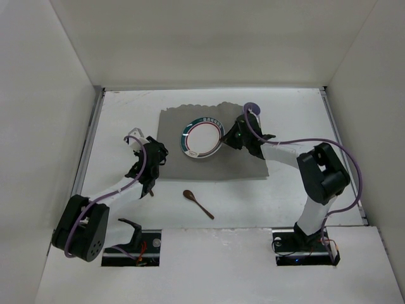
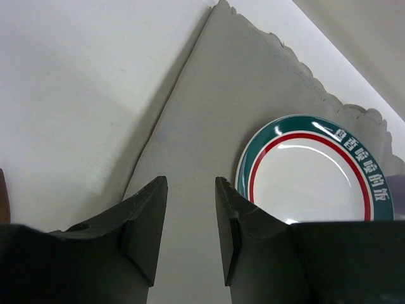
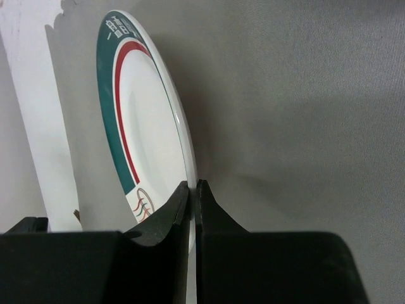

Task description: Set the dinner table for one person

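A white plate point(image 1: 202, 137) with a green and red rim sits on the grey cloth mat point(image 1: 171, 142) on the white dinner table point(image 1: 120, 120). My right gripper point(image 1: 229, 137) is shut on the plate's right rim; in the right wrist view the plate point(image 3: 136, 139) shows edge-on with its rim pinched between the fingers point(image 3: 209, 209). My left gripper point(image 1: 154, 152) is open and empty at the mat's left edge; in the left wrist view it point(image 2: 191, 190) hovers over the mat point(image 2: 221, 114) with the plate point(image 2: 316, 174) to its right. A brown wooden spoon point(image 1: 197, 203) lies on the table in front of the mat.
White walls enclose the table on three sides. A small purple round object point(image 1: 252, 108) lies just behind the right gripper. Both arm bases stand at the near edge.
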`<state>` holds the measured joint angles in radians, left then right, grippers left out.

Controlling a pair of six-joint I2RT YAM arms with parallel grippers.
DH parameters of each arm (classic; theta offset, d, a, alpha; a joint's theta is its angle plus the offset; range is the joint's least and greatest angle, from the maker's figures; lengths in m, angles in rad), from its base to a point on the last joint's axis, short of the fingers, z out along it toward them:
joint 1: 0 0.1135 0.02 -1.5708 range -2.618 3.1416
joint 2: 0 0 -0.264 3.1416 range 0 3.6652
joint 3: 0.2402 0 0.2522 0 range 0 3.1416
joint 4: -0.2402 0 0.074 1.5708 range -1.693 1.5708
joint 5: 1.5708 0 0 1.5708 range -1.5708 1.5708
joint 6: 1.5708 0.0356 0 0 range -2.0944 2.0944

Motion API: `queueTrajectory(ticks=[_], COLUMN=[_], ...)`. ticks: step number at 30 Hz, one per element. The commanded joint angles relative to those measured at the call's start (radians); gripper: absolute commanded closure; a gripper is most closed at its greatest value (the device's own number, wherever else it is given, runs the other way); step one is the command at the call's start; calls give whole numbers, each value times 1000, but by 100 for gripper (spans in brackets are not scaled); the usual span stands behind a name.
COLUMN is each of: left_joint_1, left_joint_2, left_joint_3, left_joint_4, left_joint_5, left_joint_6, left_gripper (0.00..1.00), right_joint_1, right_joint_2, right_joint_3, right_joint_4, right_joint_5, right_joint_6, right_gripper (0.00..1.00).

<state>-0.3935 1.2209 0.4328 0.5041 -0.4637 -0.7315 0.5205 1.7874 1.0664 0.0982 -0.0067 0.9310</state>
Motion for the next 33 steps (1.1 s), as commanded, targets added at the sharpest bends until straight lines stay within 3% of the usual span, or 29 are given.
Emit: queueTrajectory(ticks=[1,10,16,23,26,30,33], left_joint_1=[-11,-15,-20,-20,-29,-18,-18], left_joint_2=[-4,23,25,20,23,39,12], left_joint_3=[3,9,11,6,12,17,7], left_joint_4=[24,28,31,31,31,33,37], left_joint_5=[-13,-4,-7,-7,-4,5,-6], left_joint_6=[9,6,6,3,4,6,14], left_gripper=[66,66,66,65,65,65,65], right_joint_1=[5,-7,0,77,181,354,482], right_joint_2=[10,-19,-42,-242,-299,-321,-322], right_joint_3=[26,-37,-42,-141,-169,-204,-229], right_joint_4=[72,6,-80,-103,-114,-115,-74], right_joint_5=[-2,71,94,151,140,142,146], right_joint_6=[8,-4,-93,-271,-414,-494,-547], right_gripper=[91,79,63,54,64,92,92])
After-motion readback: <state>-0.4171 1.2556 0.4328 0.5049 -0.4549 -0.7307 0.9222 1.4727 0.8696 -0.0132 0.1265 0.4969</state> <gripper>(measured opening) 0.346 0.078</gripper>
